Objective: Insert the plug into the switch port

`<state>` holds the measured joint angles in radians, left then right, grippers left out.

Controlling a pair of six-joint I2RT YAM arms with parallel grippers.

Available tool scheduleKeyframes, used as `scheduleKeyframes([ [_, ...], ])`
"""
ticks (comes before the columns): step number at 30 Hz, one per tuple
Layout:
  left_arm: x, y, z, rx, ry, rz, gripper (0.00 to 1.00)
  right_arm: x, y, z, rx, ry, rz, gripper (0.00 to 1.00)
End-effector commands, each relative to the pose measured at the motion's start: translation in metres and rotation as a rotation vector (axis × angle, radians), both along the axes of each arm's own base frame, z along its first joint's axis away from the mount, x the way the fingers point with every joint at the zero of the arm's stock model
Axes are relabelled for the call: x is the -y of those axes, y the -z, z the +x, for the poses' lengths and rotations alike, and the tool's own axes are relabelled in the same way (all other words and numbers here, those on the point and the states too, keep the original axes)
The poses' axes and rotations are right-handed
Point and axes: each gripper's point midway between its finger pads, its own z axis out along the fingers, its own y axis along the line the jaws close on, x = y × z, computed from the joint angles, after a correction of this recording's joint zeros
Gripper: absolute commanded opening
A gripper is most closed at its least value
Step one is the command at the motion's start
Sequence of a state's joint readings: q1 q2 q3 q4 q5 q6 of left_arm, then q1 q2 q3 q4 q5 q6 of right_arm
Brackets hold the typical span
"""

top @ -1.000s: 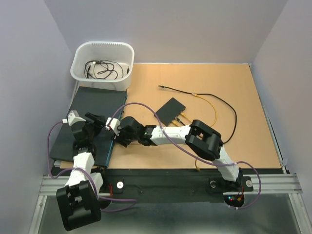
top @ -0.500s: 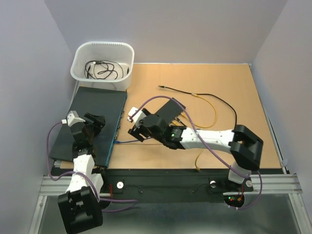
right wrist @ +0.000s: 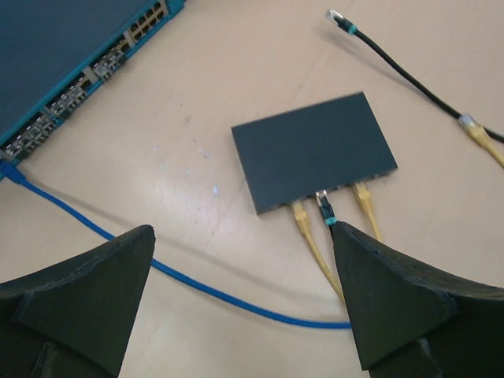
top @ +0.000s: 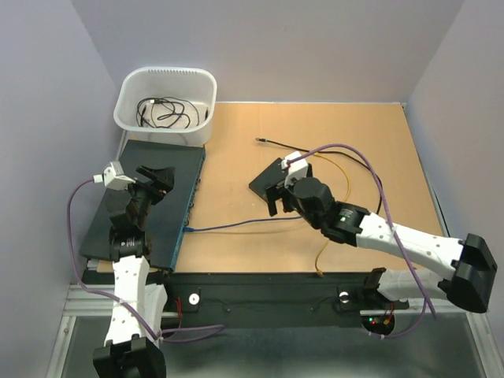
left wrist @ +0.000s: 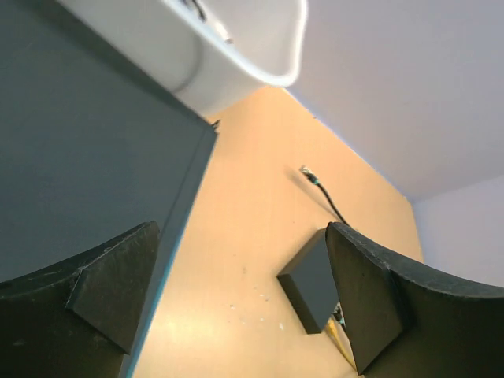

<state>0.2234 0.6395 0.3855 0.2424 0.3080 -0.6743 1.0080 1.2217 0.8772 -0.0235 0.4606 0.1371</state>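
Note:
A small black box [right wrist: 315, 150] lies mid-table, its row of switch ports [right wrist: 335, 187] holding two yellow plugs and a black plug with a teal boot [right wrist: 324, 206]. My right gripper [right wrist: 240, 307] hovers open and empty above it, hiding part of the box [top: 268, 177] in the top view. A blue cable [top: 236, 224] runs across the table, and its plug [right wrist: 8, 169] sits at the port row of a large dark teal switch [top: 150, 197]. Over that switch my left gripper [left wrist: 240, 291] hangs open with nothing between its fingers.
A white bin [top: 165, 102] with coiled black cable stands at the back left. A black cable with a loose plug [right wrist: 337, 16] and yellow cables [top: 342, 169] trail right of the small box. Purple walls close in both sides.
My right arm swung from the large switch's right edge rightward to the small black box, jaws widening. The blue cable now lies released on the table. My left gripper lifted and opened wider.

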Motion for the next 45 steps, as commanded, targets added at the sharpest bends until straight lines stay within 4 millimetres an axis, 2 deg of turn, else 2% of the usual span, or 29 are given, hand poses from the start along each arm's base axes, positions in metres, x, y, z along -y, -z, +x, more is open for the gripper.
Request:
scheduleKeyframes([
  [1,0.024,-0.04,-0.001,0.077,0.091,0.013,0.99,0.029,0.002,-0.016,-0.109,0.06,0.06,1.0],
  [2,0.029,-0.043,-0.001,0.079,0.106,0.016,0.99,0.035,-0.01,-0.019,-0.104,0.074,0.102,1.0],
  [3,0.033,-0.05,0.001,0.085,0.115,0.024,0.99,0.04,-0.013,-0.022,-0.106,0.079,0.115,1.0],
  [4,0.046,-0.051,0.0,0.075,0.156,0.03,0.99,0.044,-0.01,-0.028,-0.124,0.072,0.111,1.0],
  [6,0.058,-0.056,0.002,0.055,0.201,0.066,0.99,0.052,-0.021,-0.036,-0.126,0.072,0.151,1.0],
  [7,0.071,-0.057,0.0,0.042,0.247,0.08,0.99,0.056,-0.021,-0.041,-0.138,0.068,0.15,1.0],
  [11,0.089,-0.056,-0.005,-0.036,0.339,0.169,0.99,0.078,-0.038,-0.05,-0.122,0.107,0.195,1.0],
  [14,0.091,-0.052,-0.012,-0.11,0.383,0.261,0.99,0.097,-0.051,-0.057,-0.105,0.143,0.229,1.0],
  [15,0.091,-0.059,-0.013,-0.11,0.394,0.289,0.99,0.101,-0.057,-0.059,-0.1,0.151,0.249,1.0],
  [16,0.088,-0.05,-0.018,-0.147,0.412,0.346,0.99,0.106,-0.058,-0.061,-0.102,0.154,0.246,1.0],
  [18,0.084,-0.049,-0.022,-0.173,0.411,0.387,0.99,0.115,-0.076,-0.066,-0.087,0.162,0.297,1.0],
  [19,0.084,-0.048,-0.023,-0.186,0.376,0.395,0.99,0.122,-0.077,-0.07,-0.089,0.172,0.299,1.0],
  [22,0.105,-0.042,-0.032,-0.179,0.48,0.373,0.99,0.135,-0.077,-0.075,-0.094,0.203,0.304,1.0],
  [23,0.106,-0.039,-0.034,-0.193,0.489,0.368,0.99,0.139,-0.076,-0.076,-0.095,0.211,0.303,1.0],
  [26,0.099,-0.031,-0.042,-0.262,0.474,0.378,0.99,0.151,-0.067,-0.08,-0.11,0.248,0.296,1.0],
  [27,0.097,-0.038,-0.045,-0.249,0.47,0.394,0.99,0.152,-0.066,-0.081,-0.116,0.255,0.311,1.0],
  [28,0.092,-0.037,-0.05,-0.276,0.456,0.406,0.99,0.153,-0.062,-0.082,-0.123,0.26,0.312,1.0],
  [29,0.089,-0.041,-0.053,-0.274,0.45,0.419,0.99,0.152,-0.062,-0.084,-0.126,0.247,0.317,1.0],
  [30,0.087,-0.06,-0.057,-0.236,0.436,0.423,0.99,0.151,-0.062,-0.084,-0.127,0.245,0.315,1.0],
  [34,0.077,-0.084,-0.074,-0.19,0.404,0.459,0.99,0.153,-0.059,-0.083,-0.127,0.261,0.313,1.0],
  [36,0.072,-0.084,-0.079,-0.16,0.388,0.481,0.99,0.152,-0.056,-0.083,-0.133,0.257,0.312,1.0],
  [37,0.061,-0.081,-0.082,-0.146,0.323,0.495,0.99,0.151,-0.055,-0.082,-0.136,0.256,0.308,1.0],
  [38,0.058,-0.081,-0.084,-0.13,0.295,0.481,0.99,0.149,-0.053,-0.082,-0.141,0.251,0.305,1.0],
  [45,0.053,-0.094,-0.106,-0.026,0.267,0.465,0.99,0.14,-0.043,-0.081,-0.166,0.234,0.272,1.0],
])
